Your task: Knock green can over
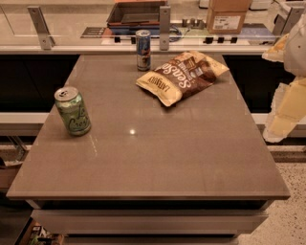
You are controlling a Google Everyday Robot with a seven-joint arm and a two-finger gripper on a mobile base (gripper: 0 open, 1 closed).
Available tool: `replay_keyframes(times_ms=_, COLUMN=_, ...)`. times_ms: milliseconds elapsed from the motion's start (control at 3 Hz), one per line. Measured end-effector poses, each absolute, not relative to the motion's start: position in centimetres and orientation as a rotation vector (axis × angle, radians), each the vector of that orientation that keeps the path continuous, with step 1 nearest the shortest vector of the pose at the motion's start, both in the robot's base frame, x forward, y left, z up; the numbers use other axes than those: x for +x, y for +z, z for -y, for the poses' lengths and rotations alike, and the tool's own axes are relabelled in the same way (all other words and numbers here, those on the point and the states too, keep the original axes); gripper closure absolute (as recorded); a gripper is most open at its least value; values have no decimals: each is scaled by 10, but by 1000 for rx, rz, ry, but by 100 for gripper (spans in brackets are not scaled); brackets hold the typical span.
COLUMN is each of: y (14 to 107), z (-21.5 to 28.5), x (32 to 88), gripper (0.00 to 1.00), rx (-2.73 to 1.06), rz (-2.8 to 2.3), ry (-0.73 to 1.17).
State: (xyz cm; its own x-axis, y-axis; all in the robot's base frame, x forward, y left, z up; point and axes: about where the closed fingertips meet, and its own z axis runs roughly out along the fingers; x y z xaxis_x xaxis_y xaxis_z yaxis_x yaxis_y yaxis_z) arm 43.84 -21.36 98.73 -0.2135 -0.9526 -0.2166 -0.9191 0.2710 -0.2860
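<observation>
The green can (72,111) stands upright near the left edge of the grey table (153,158). It is short and pale green with darker cursive lettering and a silver top. My gripper (282,119) hangs at the far right of the view, beyond the table's right edge and far from the can. It holds nothing that I can see.
A taller blue-and-silver can (143,50) stands at the back middle of the table. A brown and cream chip bag (182,75) lies flat to its right. Behind the table runs a counter with a glass guard, a cardboard box (226,16) and a dark tray (136,13).
</observation>
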Motion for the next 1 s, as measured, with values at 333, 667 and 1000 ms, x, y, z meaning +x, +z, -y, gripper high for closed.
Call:
replay_keyframes(times_ms=333, y=988, z=210, x=438, gripper=0, rx=-1695, rz=-2190, ry=-128)
replay_keyframes(times_ms=667, y=984, z=197, x=437, gripper=0, rx=-1667, rz=-2145, ry=-49)
replay_keyframes(times_ms=1000, y=976, z=170, x=443, gripper=0, rx=-1653, rz=-2059, ry=109)
